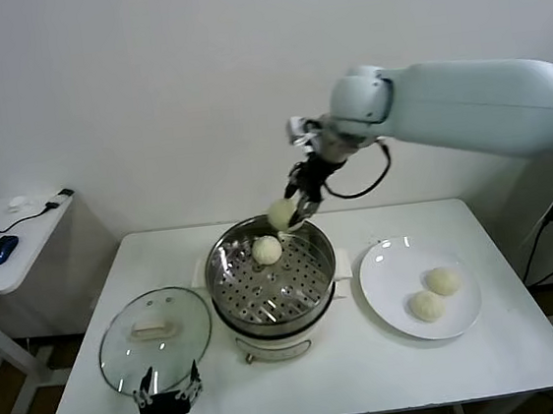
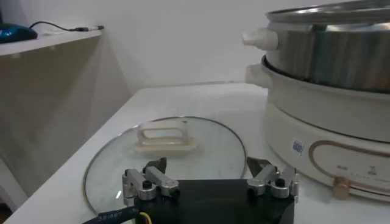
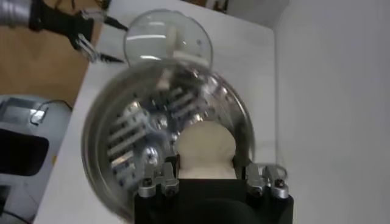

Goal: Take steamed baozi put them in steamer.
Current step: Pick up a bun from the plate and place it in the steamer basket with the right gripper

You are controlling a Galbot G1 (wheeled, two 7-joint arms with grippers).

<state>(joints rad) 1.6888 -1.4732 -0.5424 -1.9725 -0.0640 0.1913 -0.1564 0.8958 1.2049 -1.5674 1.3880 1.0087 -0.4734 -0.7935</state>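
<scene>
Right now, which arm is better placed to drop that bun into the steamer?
The right. Its fingers already hold a baozi over the steamer rim; the left gripper sits open beside the glass lid.

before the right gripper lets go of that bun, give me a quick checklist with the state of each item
1. Right gripper shut on the held cream-white dough bun: ok.
2. Held bun over the round shiny stainless-steel steamer basket, above its far rim: ok.
3. Bare perforated floor beside the bun already inside: ok.
4. Round glass lid off, lying on the white table: ok.
5. Left gripper open, parked near the lid, away from the steamer: ok.
6. Two buns left on the flat white round plate: ok.
</scene>
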